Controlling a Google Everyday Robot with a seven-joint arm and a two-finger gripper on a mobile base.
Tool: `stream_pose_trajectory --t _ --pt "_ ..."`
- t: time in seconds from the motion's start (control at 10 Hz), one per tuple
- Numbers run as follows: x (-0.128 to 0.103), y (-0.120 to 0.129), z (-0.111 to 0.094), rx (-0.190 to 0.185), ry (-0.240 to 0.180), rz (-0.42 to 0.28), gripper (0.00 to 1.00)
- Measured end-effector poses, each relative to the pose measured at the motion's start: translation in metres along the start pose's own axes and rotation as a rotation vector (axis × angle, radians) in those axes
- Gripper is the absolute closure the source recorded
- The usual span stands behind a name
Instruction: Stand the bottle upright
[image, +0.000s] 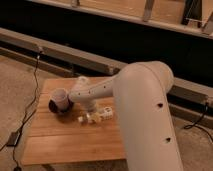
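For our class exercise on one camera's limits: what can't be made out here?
1. Camera view: the bottle, beside the gripper low over the wooden table, is too small to tell lying from upright.
2. Camera view: the table's right side is hidden behind the white arm.
3. Camera view: the arm's base is cut off by the bottom edge.
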Motion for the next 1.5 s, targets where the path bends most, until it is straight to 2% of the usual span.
stream_pose_trajectory --t 0.4,0.5,0.8,0.9,1.0,1.2,1.5 --pt "-0.013 -0.001 0.0 0.025 -0.028 -0.007 0.36" --pt "-0.013 0.0 0.002 0.029 -0.029 -0.005 0.4" --pt "-0.013 -0.003 0.003 0.034 -0.037 0.031 0.7" --pt "-0.012 -0.012 -0.005 0.041 -0.048 0.065 0.84" --pt "-0.009 -0.018 -0.011 0.044 -0.054 0.087 0.92" --pt "-0.004 -0.033 -0.028 0.053 -0.075 0.134 1.0" --pt "0.002 -0.054 -0.056 0.054 -0.131 0.195 1.0"
